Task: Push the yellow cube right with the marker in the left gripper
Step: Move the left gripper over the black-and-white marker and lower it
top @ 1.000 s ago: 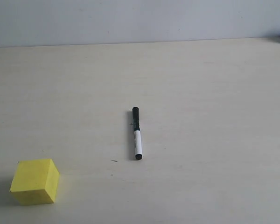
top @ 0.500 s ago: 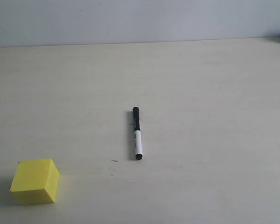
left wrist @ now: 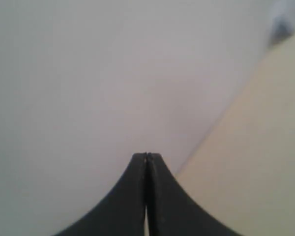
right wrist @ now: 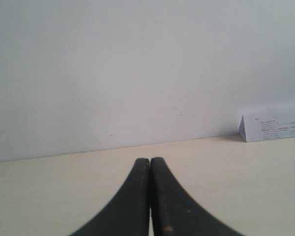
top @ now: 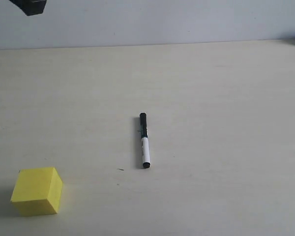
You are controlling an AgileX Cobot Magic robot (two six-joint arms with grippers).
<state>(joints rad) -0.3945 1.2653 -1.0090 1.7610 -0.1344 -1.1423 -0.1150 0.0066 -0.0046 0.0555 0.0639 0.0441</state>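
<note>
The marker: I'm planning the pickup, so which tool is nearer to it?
Probably left. The left tool is up at the exterior view's top left corner, where its arm shows, far from the marker. The right tool is outside that view, so this is unsure.

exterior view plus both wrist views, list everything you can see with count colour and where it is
marker: one, black cap and white barrel, lying flat near the middle of the table, not held by anything
yellow cube: one, bright yellow, near front left of the exterior view, well apart from the marker
folded card: one, white with small print, standing at the far right by the wall
table: one, pale cream, under everything
wall: one, light grey, behind the table
black robot part: one, black, top left corner of the exterior view, mostly cut off
left gripper: one, black, shut and empty, facing the wall
right gripper: one, black, shut and empty, above the table
</note>
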